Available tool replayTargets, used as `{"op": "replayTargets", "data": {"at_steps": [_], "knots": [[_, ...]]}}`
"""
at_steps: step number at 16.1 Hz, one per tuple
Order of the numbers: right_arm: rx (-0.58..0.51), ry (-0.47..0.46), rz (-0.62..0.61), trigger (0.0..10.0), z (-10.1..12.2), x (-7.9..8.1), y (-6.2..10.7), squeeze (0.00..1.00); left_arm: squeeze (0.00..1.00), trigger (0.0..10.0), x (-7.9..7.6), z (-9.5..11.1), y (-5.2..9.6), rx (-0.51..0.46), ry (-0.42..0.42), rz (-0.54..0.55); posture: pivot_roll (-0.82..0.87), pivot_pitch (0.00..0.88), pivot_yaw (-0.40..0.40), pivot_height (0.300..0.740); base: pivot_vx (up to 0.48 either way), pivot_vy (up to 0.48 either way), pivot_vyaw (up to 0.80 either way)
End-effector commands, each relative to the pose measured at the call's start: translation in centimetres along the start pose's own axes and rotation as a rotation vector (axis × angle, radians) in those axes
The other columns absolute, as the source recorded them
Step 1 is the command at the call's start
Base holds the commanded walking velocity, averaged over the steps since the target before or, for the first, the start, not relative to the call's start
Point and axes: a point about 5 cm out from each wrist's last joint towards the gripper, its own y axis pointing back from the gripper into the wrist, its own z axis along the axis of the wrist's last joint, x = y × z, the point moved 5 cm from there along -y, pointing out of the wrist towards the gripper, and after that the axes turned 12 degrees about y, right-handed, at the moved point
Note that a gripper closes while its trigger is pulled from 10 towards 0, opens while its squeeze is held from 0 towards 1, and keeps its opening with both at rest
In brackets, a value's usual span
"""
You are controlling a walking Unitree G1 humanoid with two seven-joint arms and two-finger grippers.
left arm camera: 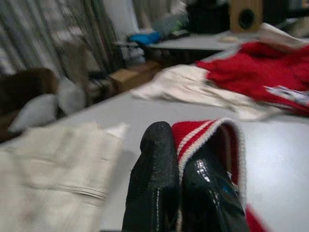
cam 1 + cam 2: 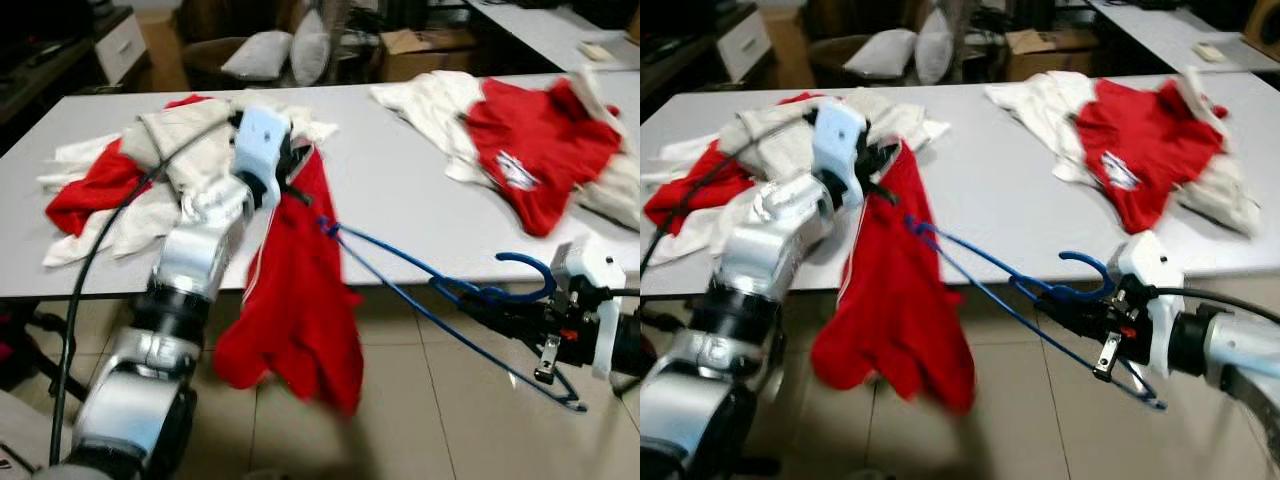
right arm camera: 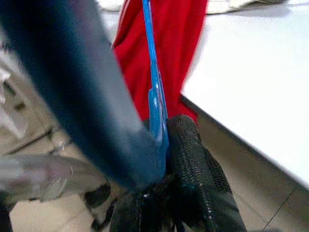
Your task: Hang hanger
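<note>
A red garment hangs off the front edge of the white table, held by its white-trimmed collar in my left gripper, which is shut on it. In the left wrist view the black fingers pinch the red and white collar. My right gripper is shut on a blue wire hanger near its hook, below the table's edge. The hanger's far tip is in front of the garment. The right wrist view shows the blue hanger clamped against a black finger.
A heap of red and cream clothes lies on the table's left, and another red and cream pile on its right. Pillows, a cardboard box and a second table stand behind. Tiled floor lies below.
</note>
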Motion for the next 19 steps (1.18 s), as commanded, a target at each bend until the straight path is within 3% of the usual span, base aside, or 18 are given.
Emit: {"op": "replayTargets", "data": {"at_steps": [1, 5, 6, 7, 10, 12, 14, 16, 18, 19], "knots": [[-0.015, 0.013, 0.073, 10.0, 0.4, 0.5, -0.5, 0.00, 0.00, 10.0, 2.4, 2.7, 0.4, -0.072, -0.047, 0.057, -0.04, 0.000, 0.007, 0.740, 0.352, 0.000, 0.00], [-0.024, 0.071, 0.151, 10.0, 1.2, 0.2, -1.8, 0.00, 0.00, 10.0, 3.2, 6.3, 0.5, -0.141, -0.084, 0.047, -0.05, 0.000, -0.002, 0.740, 0.348, 0.000, 0.00], [-0.023, 0.100, 0.193, 10.0, 1.3, 0.2, -3.0, 0.00, 0.00, 10.0, 2.8, 7.8, 0.6, -0.179, -0.087, 0.020, -0.04, 0.000, -0.010, 0.740, 0.341, 0.000, 0.00], [-0.023, 0.132, 0.226, 10.0, 1.3, 0.0, -4.4, 0.00, 0.00, 10.0, 2.2, 9.4, 0.7, -0.218, -0.091, -0.020, -0.03, 0.000, -0.017, 0.740, 0.341, 0.000, 0.00], [0.002, 0.173, 0.216, 10.0, 1.1, -1.2, -6.3, 0.00, 0.00, 10.0, 0.7, 10.9, 0.8, -0.249, -0.105, -0.089, -0.02, 0.000, -0.030, 0.740, 0.339, 0.000, 0.00], [0.003, 0.214, 0.197, 10.0, 2.1, -2.9, -7.9, 0.00, 0.00, 10.0, -1.9, 13.0, 1.6, -0.304, -0.076, -0.202, -0.02, 0.000, -0.032, 0.740, 0.339, 0.000, 0.00], [0.008, 0.230, 0.170, 10.0, 2.5, -4.0, -8.4, 0.00, 0.00, 10.0, -3.0, 13.9, 2.2, -0.321, -0.059, -0.254, -0.01, 0.000, -0.041, 0.740, 0.341, 0.000, 0.00], [0.053, 0.274, 0.033, 10.0, 3.4, -7.8, -8.8, 0.00, 0.00, 10.0, -4.5, 15.3, 3.1, -0.357, -0.028, -0.337, -0.01, 0.000, -0.044, 0.740, 0.341, 0.000, 0.00], [0.074, 0.282, -0.107, 10.0, 4.3, -10.9, -9.0, 0.00, 0.00, 10.0, -4.9, 16.2, 3.6, -0.379, 0.010, -0.373, -0.01, 0.000, -0.042, 0.740, 0.341, 0.000, 0.00], [0.100, 0.278, -0.346, 10.0, 5.7, -15.7, -8.7, 0.00, 0.00, 10.0, -5.1, 17.2, 4.0, -0.406, 0.031, -0.397, -0.01, 0.000, -0.034, 0.740, 0.345, 0.000, 0.00]]}}
